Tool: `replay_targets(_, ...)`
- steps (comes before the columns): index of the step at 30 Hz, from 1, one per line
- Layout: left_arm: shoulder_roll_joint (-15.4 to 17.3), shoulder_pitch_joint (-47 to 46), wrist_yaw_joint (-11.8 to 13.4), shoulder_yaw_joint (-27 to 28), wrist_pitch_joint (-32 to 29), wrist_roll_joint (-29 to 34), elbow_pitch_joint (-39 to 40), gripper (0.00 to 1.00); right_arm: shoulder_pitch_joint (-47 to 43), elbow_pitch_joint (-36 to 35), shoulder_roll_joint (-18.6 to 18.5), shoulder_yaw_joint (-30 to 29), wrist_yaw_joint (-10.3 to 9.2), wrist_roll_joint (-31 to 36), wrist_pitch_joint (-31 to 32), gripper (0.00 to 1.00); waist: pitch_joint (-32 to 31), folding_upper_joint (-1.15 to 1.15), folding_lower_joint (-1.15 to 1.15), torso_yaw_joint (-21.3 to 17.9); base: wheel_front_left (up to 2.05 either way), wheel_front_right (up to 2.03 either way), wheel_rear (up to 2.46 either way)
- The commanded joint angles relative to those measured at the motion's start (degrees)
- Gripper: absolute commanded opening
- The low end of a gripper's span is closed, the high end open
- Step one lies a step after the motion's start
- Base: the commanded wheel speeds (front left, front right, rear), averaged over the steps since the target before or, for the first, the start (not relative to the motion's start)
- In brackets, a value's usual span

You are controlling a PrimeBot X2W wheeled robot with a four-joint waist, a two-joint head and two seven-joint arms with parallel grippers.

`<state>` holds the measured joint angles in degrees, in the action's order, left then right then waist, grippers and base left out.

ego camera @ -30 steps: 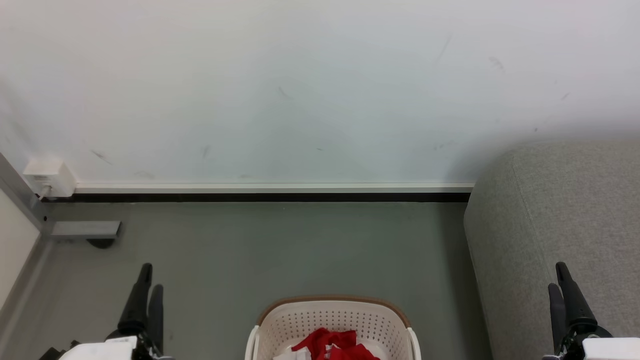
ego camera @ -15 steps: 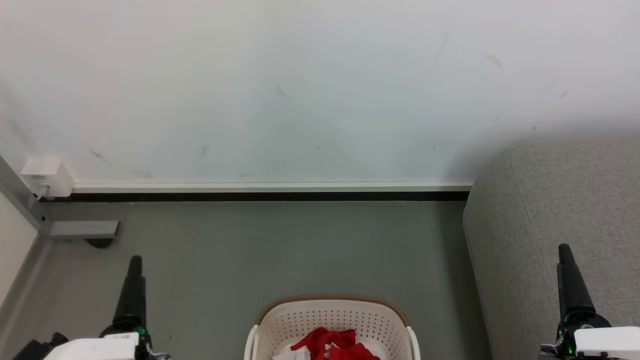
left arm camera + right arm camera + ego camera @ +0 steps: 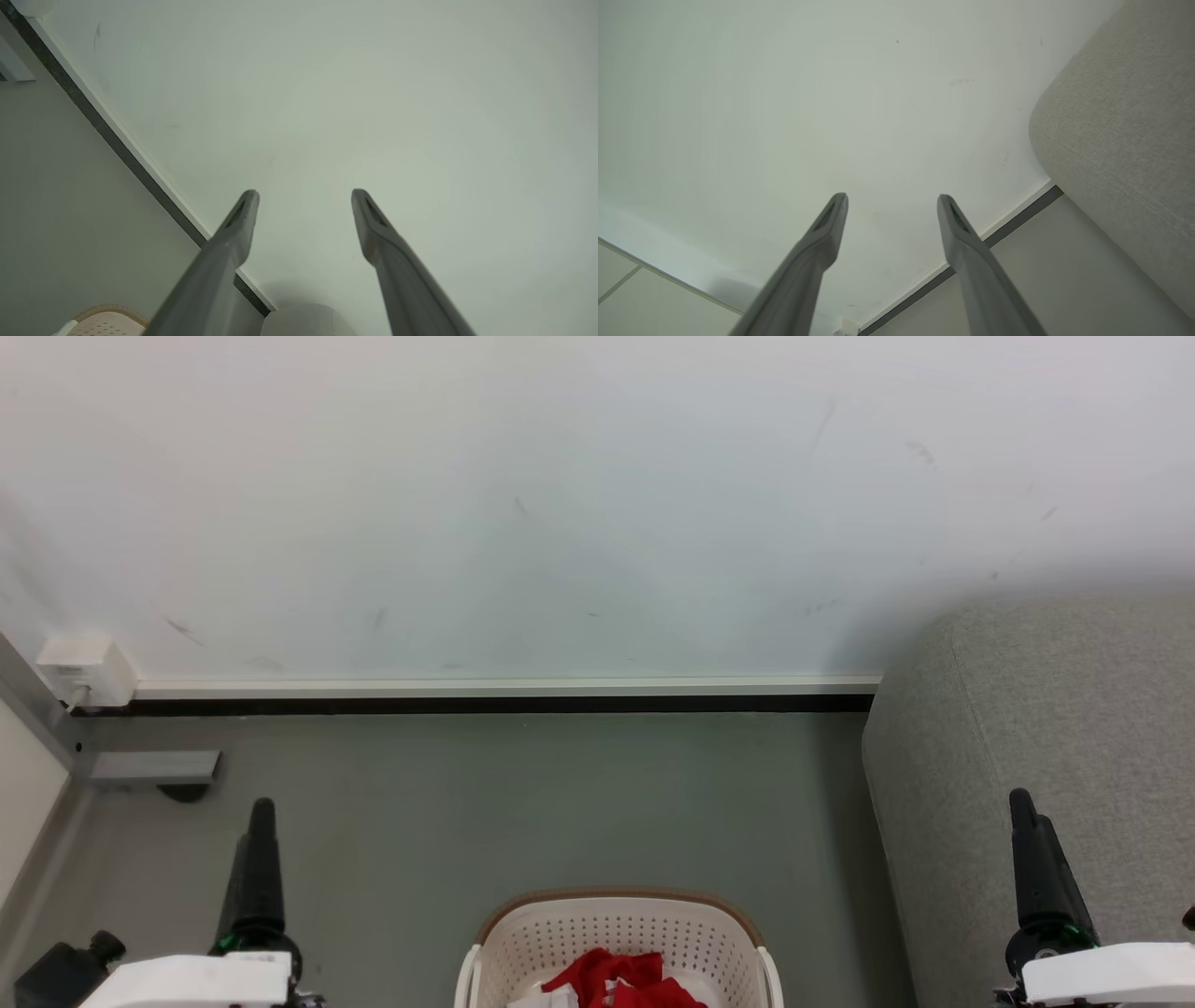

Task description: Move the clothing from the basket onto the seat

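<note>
The wrist views settle what the head view leaves unclear: the left gripper (image 3: 304, 193) and the right gripper (image 3: 892, 198) both have their fingers spread apart, gripping nothing (from the head each reads as one dark blade, at 7 and 5 o'clock). At 6 o'clock in the head view, the basket (image 3: 616, 898), perforated cream plastic with a brown rim, holds the crumpled red-and-white clothing (image 3: 602, 975). The seat (image 3: 1055, 709), coarse grey weave with a rounded corner, sits at 4 o'clock.

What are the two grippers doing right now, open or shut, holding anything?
Left gripper: open, fingers apart, holding nothing.
Right gripper: open, fingers apart, holding nothing.
</note>
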<state>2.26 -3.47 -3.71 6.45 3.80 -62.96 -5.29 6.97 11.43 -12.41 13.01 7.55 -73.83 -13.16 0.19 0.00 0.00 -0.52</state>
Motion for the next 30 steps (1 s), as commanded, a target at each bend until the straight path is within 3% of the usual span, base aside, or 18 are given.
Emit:
replay_targets(1, 0.43, -0.03, 0.1, -0.34, 0.59, 3.6, 1.28, 1.0, 1.73, 0.16, -0.07, -0.18, -0.04, 3.08, -0.23, 1.0, -0.02, 0.0, 0.0, -0.03, 0.0, 0.0, 0.0)
replay_targets(17, 0.53, 1.51, 3.09, -3.51, 3.47, 25.97, 1.54, 1.0, 3.48, 7.88, 0.75, 0.46, -0.06, 22.91, -0.67, 1.0, -0.36, 0.0, 0.0, -0.41, 0.0, 0.0, 0.0)
replay_targets(30, 0.61, 1.34, 4.11, -4.99, 5.48, 35.85, -0.65, 1.0, 6.09, 14.12, 2.04, 0.89, -0.07, 32.15, 0.44, 1.0, -0.9, 0.0, 0.0, -0.68, 0.0, 0.0, 0.0)
